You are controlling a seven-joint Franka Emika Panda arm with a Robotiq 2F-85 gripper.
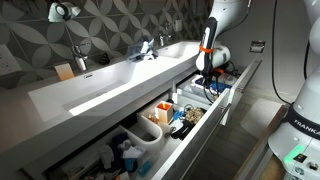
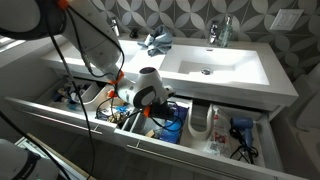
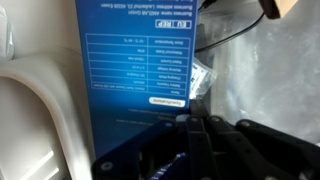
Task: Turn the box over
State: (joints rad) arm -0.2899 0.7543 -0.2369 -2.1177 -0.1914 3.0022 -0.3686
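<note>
Dark gripper (image 3: 195,125) fingers press together at the bottom of the wrist view, right at the lower edge of the box (image 3: 135,60); whether they pinch it I cannot tell. Its blue printed face takes up about a third of the view, left of centre, its right edge beside a small clear packet (image 3: 200,80) and a black cable (image 3: 240,30), its left edge over a white curved rim (image 3: 40,110). In an exterior view the gripper (image 2: 148,97) sits low in the crowded open drawer (image 2: 200,158) under the sink (image 2: 215,62), with little free room around it.
</note>
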